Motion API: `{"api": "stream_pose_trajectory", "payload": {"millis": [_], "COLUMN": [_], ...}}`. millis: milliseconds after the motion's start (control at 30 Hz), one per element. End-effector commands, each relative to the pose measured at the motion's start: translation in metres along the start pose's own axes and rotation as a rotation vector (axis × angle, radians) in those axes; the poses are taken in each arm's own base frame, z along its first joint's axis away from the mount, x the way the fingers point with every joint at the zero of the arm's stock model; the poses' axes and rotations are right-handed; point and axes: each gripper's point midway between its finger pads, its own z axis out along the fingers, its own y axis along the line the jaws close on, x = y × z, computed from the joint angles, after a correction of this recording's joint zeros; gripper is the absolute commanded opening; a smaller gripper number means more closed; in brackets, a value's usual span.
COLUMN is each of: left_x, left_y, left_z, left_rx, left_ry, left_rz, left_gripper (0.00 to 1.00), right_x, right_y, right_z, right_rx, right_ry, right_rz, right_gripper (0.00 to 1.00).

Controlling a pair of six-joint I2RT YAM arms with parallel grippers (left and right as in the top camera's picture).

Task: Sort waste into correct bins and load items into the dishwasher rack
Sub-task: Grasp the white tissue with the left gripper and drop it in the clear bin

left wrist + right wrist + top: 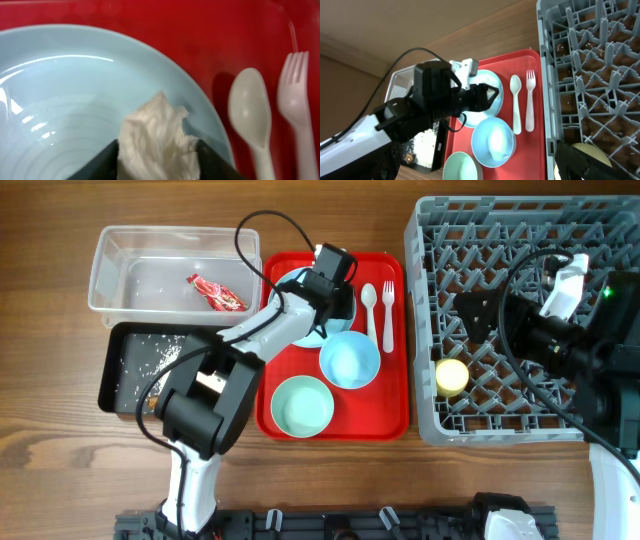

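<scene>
left gripper [157, 152] has its jaws clamped on the crumpled napkin [155, 125], over the blue plate [60, 100] on the red tray [200, 30] — lift straight up, hold the squeeze firm, then likely cross to the clear tub [110, 270].

Wooden table [60, 470], mid-brown grain running left to right, even soft light, faint shadows

No lettering, label or number can be read; any print on the red snack wrapper [216, 293] is too small
</scene>
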Motion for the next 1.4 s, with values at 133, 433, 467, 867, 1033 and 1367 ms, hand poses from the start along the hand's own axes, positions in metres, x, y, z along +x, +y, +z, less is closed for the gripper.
{"api": "stream_pose_trajectory", "payload": {"millis": [133, 433, 467, 867, 1033, 1367], "left_x": [-0.031, -0.077, -0.078, -0.057, -0.073, -0.066], "left_y": [-0.001, 0.083, 0.101, 0.199, 0.187, 0.149], "left_z": [-0.049, -0.18, -0.185, -0.15, -0.195, -0.316], "left_rx": [0.01, -0.157, -0.2, -0.254, -0.218, -0.094], "left_ry": [-0.049, -0.195, -0.197, -0.062, -0.133, -0.278], "left_rz": [-0.034, -0.158, -0.181, -0.375, -0.372, -0.373], "left_gripper": [0.04, 0.04, 0.04, 1.0, 1.0, 0.96], "right_x": [-0.002, -0.002, -0.002, 0.006, 0.011, 0.04], "right_y": [-0.001, -0.001, 0.0, -0.003, -0.004, 0.047], "right_z": [-0.001, -0.001, -0.001, -0.001, -0.002, 0.006], "right_rx": [0.01, 0.009, 0.006, 0.016, 0.016, -0.186], "right_ry": [-0.006, -0.006, -0.004, 0.026, 0.047, 0.154], "right_rz": [0.005, 0.031, 0.03, 0.035, -0.024, -0.223], "right_gripper": [1.0, 1.0, 1.0, 1.0, 1.0, 0.87]}}
